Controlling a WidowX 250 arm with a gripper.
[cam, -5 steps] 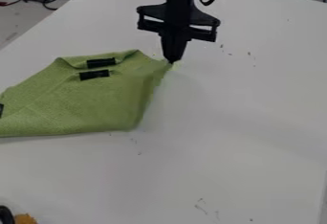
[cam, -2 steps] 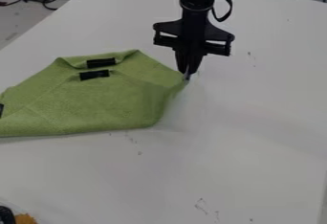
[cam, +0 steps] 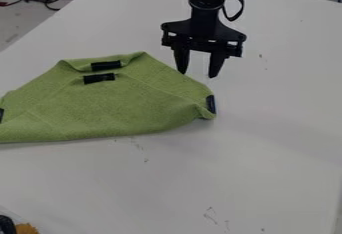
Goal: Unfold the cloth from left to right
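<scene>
White table under the green cloth, fingers spread wide near it, dark cables beyond the table's edge

white table | dark cables, upper left | grey floor

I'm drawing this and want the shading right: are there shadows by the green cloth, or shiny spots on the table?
In the camera view, a faint, soft shadow runs under the green cloth's lower edge; the white table has gentle brighter and dimmer patches, but no sharp glare.
</scene>
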